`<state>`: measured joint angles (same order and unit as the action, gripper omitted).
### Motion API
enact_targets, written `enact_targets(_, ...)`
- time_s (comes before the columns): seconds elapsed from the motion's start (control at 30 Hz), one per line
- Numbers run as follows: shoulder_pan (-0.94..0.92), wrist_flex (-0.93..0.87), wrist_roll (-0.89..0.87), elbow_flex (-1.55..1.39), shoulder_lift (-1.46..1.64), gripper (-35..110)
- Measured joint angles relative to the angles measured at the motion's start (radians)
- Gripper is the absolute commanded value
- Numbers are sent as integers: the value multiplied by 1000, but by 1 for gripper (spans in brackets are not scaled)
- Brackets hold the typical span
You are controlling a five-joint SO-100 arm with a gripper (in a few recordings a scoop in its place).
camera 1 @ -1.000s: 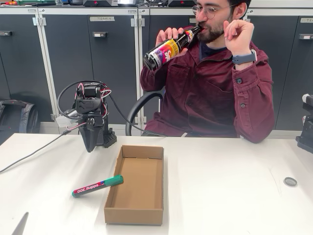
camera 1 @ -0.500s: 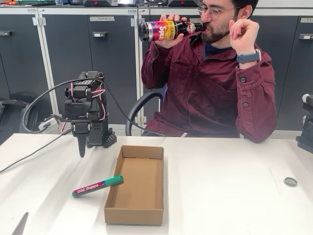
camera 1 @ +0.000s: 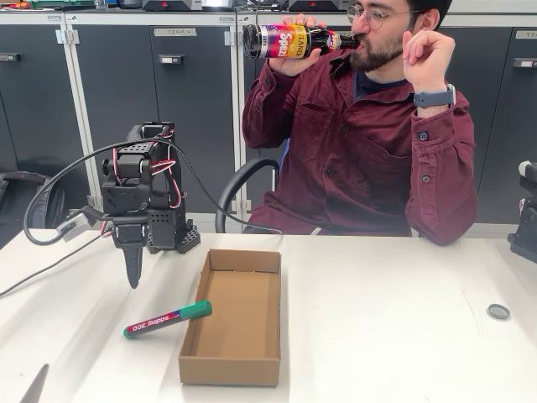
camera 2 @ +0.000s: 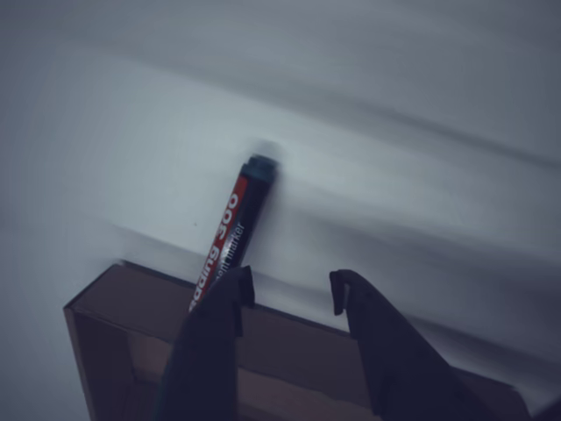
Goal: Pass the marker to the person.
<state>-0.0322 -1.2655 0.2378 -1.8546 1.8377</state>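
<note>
One marker [camera 1: 167, 319] lies on the table [camera 1: 377, 336], touching the cardboard box [camera 1: 235, 323]; the claw [camera 1: 132, 277] hangs above, parted, empty; closing near the box wall risks a snag.

Front camera faces person [camera 1: 377, 126]; wrist camera looks down.

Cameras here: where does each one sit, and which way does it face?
Fixed view: across the table from the person, facing him; shows the arm and end effector.
Wrist view: rides on the arm, looking down; shows the open end effector.
Shared: the marker beside the cardboard box.
</note>
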Motion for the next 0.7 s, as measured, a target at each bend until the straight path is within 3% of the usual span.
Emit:
enact_targets(0.33, -21, 81, -37, 106, -135, 22)
enact_targets(0.7, -28, 175, 52, 175, -189, 21)
